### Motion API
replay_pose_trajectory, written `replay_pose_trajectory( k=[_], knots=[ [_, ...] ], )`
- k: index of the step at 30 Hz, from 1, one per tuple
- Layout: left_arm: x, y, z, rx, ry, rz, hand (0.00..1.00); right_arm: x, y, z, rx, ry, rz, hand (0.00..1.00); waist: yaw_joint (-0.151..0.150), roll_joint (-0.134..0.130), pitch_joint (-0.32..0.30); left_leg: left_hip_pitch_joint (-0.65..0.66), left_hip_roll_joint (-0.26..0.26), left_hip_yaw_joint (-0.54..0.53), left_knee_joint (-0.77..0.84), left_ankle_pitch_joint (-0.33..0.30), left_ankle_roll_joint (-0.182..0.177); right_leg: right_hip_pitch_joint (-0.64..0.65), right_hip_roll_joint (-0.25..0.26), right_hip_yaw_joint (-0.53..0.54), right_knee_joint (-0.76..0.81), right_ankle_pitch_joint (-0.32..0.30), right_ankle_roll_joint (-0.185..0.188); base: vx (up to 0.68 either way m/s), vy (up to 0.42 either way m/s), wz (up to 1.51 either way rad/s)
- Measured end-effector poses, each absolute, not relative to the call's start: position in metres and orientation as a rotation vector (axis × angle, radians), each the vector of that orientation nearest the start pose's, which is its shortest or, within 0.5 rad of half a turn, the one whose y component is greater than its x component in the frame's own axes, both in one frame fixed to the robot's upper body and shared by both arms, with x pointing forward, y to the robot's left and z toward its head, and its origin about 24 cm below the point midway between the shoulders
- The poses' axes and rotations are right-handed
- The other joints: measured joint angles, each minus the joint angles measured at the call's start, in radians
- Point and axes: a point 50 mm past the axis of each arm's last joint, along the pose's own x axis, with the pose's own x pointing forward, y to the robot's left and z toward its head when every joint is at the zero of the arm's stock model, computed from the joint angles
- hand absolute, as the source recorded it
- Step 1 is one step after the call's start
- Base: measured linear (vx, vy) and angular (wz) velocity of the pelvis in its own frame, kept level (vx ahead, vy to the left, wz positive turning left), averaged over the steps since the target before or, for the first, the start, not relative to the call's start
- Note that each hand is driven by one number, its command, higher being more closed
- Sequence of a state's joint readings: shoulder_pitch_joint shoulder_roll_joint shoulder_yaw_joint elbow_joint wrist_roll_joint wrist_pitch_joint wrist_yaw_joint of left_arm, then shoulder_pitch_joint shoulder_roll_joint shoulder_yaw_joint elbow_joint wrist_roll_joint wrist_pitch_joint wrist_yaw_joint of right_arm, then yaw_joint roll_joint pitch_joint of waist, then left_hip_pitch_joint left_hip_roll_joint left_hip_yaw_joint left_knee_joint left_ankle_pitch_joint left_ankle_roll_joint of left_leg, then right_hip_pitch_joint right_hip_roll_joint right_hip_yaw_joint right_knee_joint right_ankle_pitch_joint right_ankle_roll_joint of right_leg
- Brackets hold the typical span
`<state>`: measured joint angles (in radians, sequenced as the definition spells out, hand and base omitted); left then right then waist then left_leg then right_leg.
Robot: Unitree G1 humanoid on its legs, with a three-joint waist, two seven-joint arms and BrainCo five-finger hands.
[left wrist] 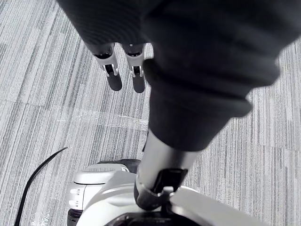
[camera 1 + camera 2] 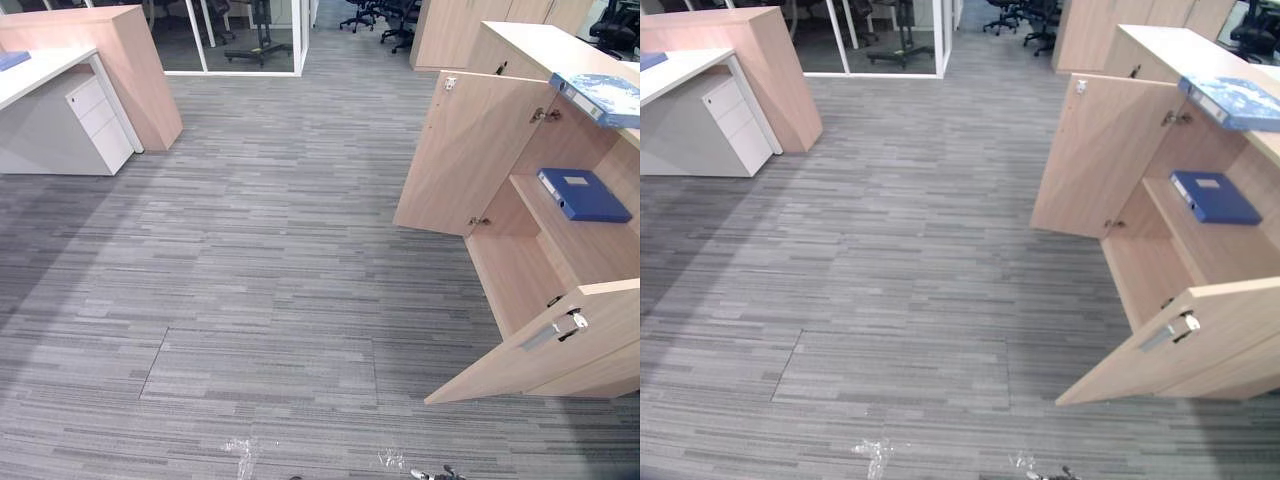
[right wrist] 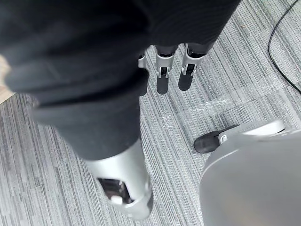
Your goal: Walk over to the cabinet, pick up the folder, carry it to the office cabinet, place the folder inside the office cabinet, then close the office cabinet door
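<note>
In the left eye view, the office cabinet (image 2: 530,45) is standing at the right on the grey carpet (image 2: 270,250). Both of its doors are standing wide open, the far door (image 2: 465,150) and the near door (image 2: 545,345). A plain blue folder (image 2: 585,195) is lying flat on the shelf (image 2: 590,245) inside the cabinet. A blue and white folder (image 2: 605,98) is lying on top of the cabinet, near its front edge. Well apart from the cabinet, at the left, a white tabletop (image 2: 40,75) is sitting over a white drawer unit (image 2: 95,120).

In the right eye view, black office chairs (image 2: 1025,15) are standing at the back of the room. A bit of clear tape (image 2: 875,452) is sticking to the carpet near the bottom edge.

In the left wrist view, the left hand (image 1: 114,77) is hanging over the carpet. Its fingers are pointing straight out and are holding nothing.

In the right wrist view, the right hand (image 3: 162,80) is hanging over the carpet too. Its fingers are reaching out straight, and nothing is sitting in them.
</note>
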<state>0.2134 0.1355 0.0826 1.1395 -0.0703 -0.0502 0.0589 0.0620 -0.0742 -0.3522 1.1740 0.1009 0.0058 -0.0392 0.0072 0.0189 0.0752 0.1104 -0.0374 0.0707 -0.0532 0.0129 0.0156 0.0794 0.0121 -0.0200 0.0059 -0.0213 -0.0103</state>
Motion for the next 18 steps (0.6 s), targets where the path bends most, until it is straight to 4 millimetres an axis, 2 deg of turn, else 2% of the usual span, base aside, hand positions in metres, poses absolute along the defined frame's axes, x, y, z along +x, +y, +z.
replay_pose_trajectory(
  k=[4, 18],
  knots=[
    [0.0196, 0.217, -0.1705, -0.014, 1.283, 0.336, 0.0, 0.0667, -0.2149, -0.169, 0.22, 1.197, -0.482, 0.0, 0.004, 0.0, 0.003, 0.002, 0.003, 0.001, -0.007, 0.003, -0.005, 0.0, 0.003, 0.0, -0.002, 0.0, 0.001, -0.03, -0.006, 0.0],
    [0.0237, 0.2151, -0.1698, 0.024, 1.266, 0.319, 0.0, 0.0678, -0.2157, -0.1685, 0.215, 1.189, -0.49, 0.0, 0.006, 0.004, 0.007, 0.016, 0.015, 0.0, -0.028, 0.01, -0.014, 0.015, 0.016, -0.002, -0.018, 0.003, -0.004, 0.0, 0.0, 0.0]
  ],
)
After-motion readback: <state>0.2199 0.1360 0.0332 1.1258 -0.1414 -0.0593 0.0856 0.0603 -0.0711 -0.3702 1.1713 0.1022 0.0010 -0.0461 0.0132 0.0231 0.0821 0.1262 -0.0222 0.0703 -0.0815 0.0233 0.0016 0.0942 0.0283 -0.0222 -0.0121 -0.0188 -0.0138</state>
